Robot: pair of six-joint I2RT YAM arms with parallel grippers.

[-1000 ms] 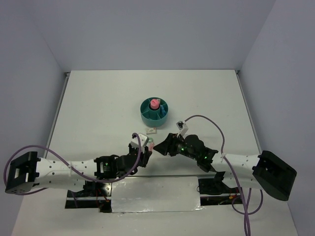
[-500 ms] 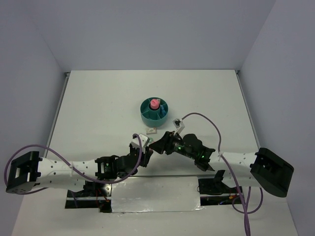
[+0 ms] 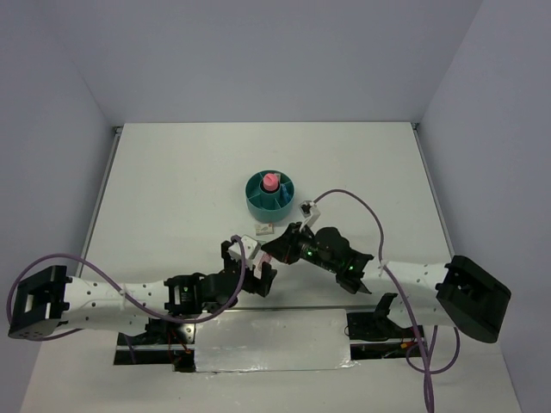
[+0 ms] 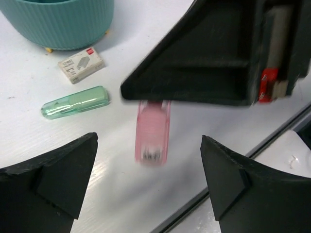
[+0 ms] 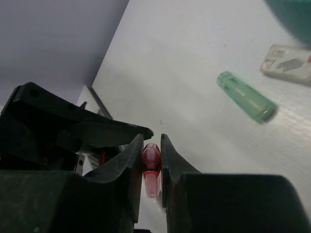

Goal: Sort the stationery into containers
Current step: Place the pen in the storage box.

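A pink capsule-shaped piece [image 4: 153, 133] hangs well above the table, with my right gripper [image 5: 151, 150] shut on its upper end [image 5: 151, 162]. My left gripper [image 4: 148, 179] stands wide open around it, both fingers well apart from the piece. In the top view the two grippers meet at mid-table: the left [image 3: 250, 267], the right [image 3: 274, 250]. A green capsule [image 4: 75, 102] and a small beige eraser [image 4: 81, 64] lie flat beyond them. The round teal organiser [image 3: 255, 200] stands further back with a pink tube [image 3: 270, 181] upright in its central cup.
The green capsule [image 5: 246, 96] and the eraser [image 5: 286, 58] lie between the grippers and the organiser [image 4: 58, 24]. A metal strip [image 3: 267, 348] runs along the table's near edge between the arm bases. Grey walls enclose the table on three sides.
My left gripper has opened and let go of the pink capsule. My right gripper has moved in to the left and shut on it.
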